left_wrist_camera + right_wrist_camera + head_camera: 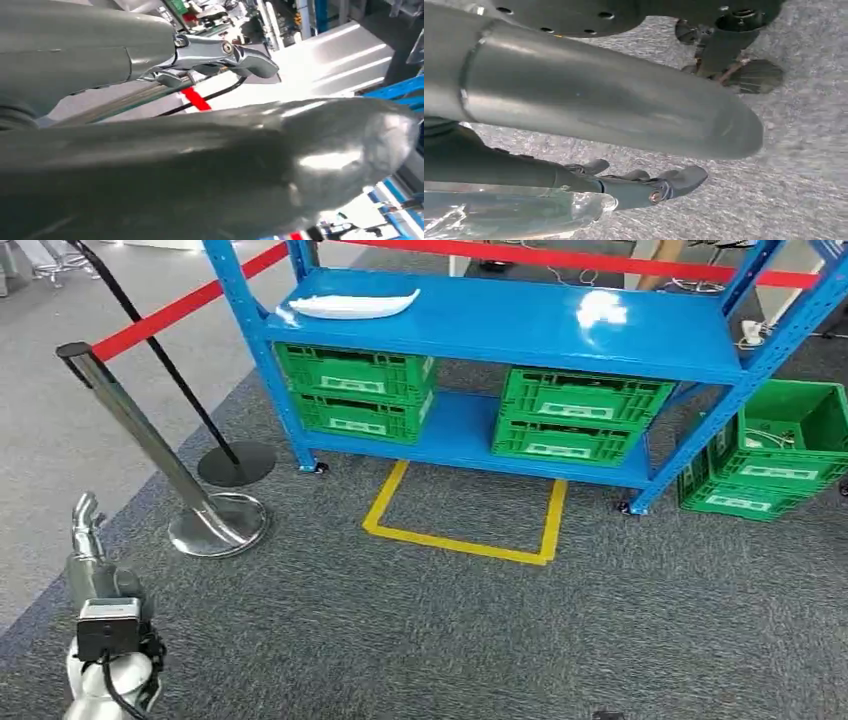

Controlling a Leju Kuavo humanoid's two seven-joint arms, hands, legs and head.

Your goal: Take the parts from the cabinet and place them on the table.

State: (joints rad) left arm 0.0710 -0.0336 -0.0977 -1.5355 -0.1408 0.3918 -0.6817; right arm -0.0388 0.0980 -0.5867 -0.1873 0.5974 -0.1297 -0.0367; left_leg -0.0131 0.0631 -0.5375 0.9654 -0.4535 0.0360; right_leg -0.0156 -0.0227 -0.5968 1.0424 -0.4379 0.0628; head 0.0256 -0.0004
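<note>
A long white part (353,305) lies on the top shelf of the blue cabinet (560,335), towards its left end. My left hand (88,530) is low at the left of the head view, far from the cabinet, with fingers stretched out and holding nothing. The left wrist view shows its thick thumb (210,155) and straight fingers (225,52) apart. My right hand (614,115) hangs over grey carpet, its fingers (659,185) extended and nothing between them and the thumb.
Green crates (355,390) (580,415) stand on the lower shelf, and another (775,455) is on the floor at the right. A yellow taped square (465,540) marks the carpet before the cabinet. A steel barrier post (150,440) with red tape (180,308) leans at the left.
</note>
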